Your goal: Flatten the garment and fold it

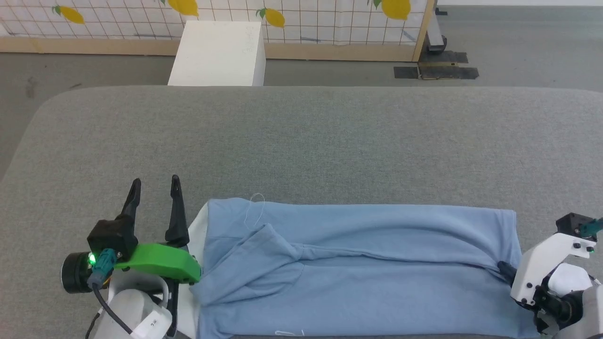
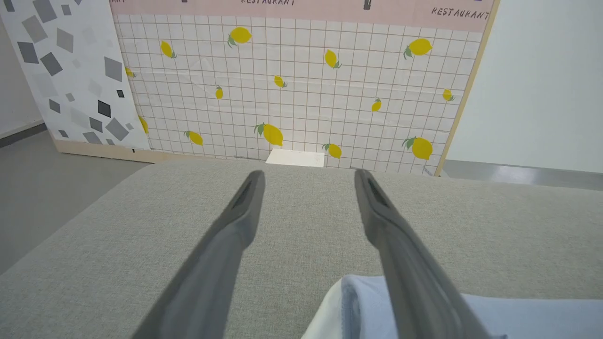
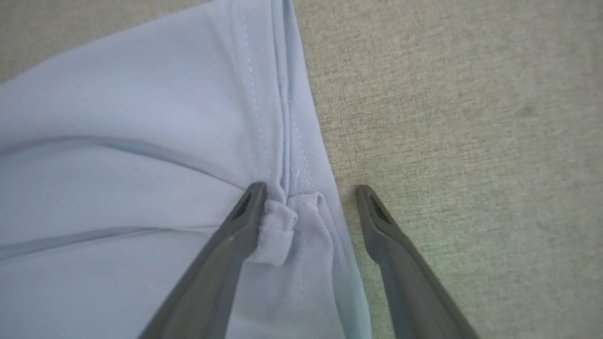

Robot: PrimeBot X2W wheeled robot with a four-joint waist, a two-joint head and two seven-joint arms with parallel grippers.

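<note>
Light-blue jersey lies nearest us: the garment (image 1: pixel 358 263) sits at six o'clock on the grey upholstered surface (image 1: pixel 301 141). It is creased along its length, and a white strip shows at its nine o'clock edge. At eight o'clock our left gripper (image 1: pixel 156 180) stands released, fingers spread, just beside that white edge and holding nothing. At four o'clock our right gripper (image 3: pixel 311 189) is likewise released, one finger on the stitched hem and the other over bare grey cloth. Farther off, at eleven o'clock, we see a white box (image 1: pixel 219 52) before a lemon-printed panel (image 1: pixel 306 19).
</note>
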